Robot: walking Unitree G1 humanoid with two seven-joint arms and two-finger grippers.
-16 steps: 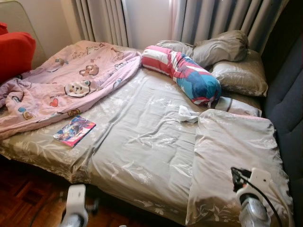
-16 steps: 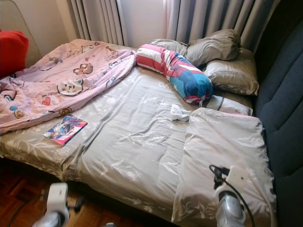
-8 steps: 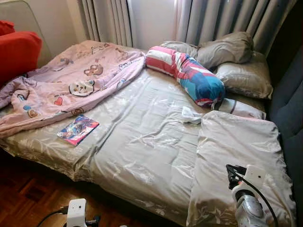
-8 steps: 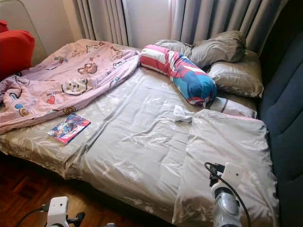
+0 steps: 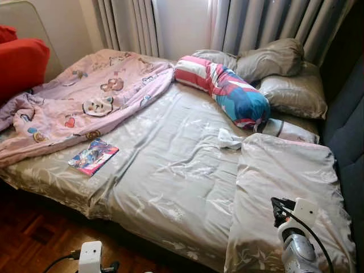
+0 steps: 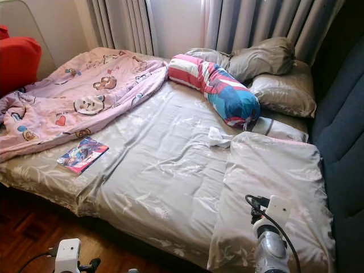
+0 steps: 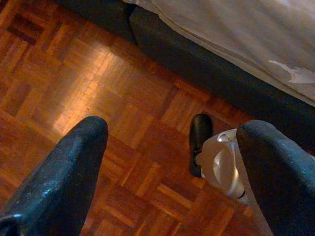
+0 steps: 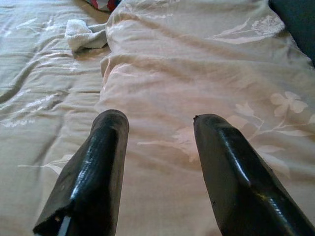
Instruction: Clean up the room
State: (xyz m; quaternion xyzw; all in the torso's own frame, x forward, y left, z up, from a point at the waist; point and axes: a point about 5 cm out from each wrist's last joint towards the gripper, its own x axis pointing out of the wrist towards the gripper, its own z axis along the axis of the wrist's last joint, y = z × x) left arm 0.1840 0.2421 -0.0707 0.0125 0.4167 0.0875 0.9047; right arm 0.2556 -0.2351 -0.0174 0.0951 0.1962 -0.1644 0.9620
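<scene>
Both pairs of my fingers are spread wide and empty, my right gripper (image 8: 157, 172) over the near pillow (image 5: 284, 182), my left gripper (image 7: 172, 177) low over the parquet floor (image 7: 98, 98); I judge I'm choosing what to tidy, likely reaching for the crumpled white cloth (image 5: 229, 138) on the bed (image 5: 170, 170).

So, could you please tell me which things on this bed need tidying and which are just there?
To tidy:
- book on the sheet
- white cloth by the near pillow
- pink blanket, rumpled
- colourful bolster, lying askew

Just there:
- grey pillows at the headboard
- near pillow
- curtains
- red cushion
- parquet floor
</scene>
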